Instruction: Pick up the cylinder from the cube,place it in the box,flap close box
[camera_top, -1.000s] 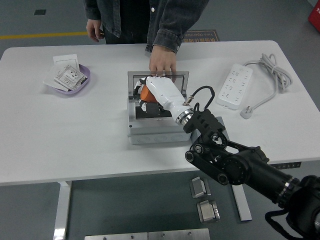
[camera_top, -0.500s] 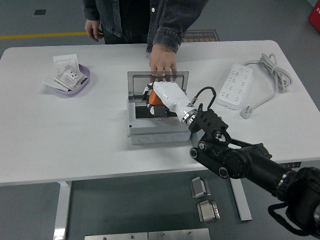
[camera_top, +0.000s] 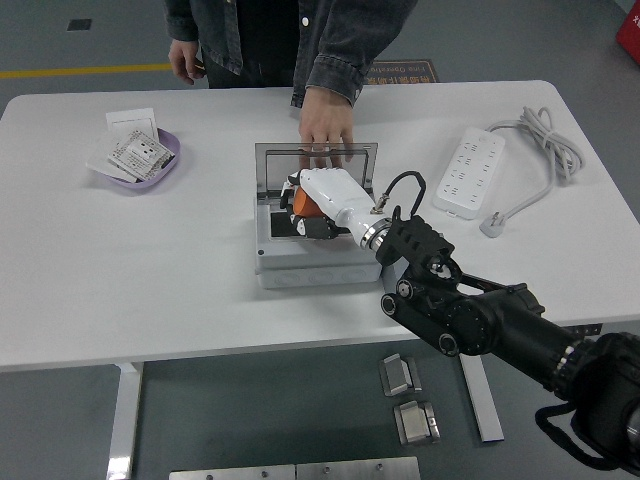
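Change: since the earlier frames the right robot hand (camera_top: 318, 196) has slid lower and a bit left, so it now sits down inside the box instead of above it. Person's hand hasn't budged.

Head view, robot hand: white five-fingered one on the black right arm, coming in from the lower right. Fingers are curled around the orange cylinder (camera_top: 299, 200), so it's gripping that.

Cylinder: a good part of it shows at the hand's left side, inside the box, right by a dark block. Can't tell if it's touching the bottom.

Box (camera_top: 300, 268): grey, mid desk, lid (camera_top: 316, 150) standing upright at the back.

Person: standing at the far side, one hand (camera_top: 325, 135) resting on top of the lid, the other hand (camera_top: 187, 60) hanging by their side.

Desk (camera_top: 150, 260): white, mostly bare. Purple dish (camera_top: 170, 165) with paper packets far left, white power strip (camera_top: 468, 172) with its coiled cable (camera_top: 540, 135) far right.

Room: grey floor, yellow line (camera_top: 85, 71) top left, metal blocks (camera_top: 410, 400) on the floor under the desk's near edge.
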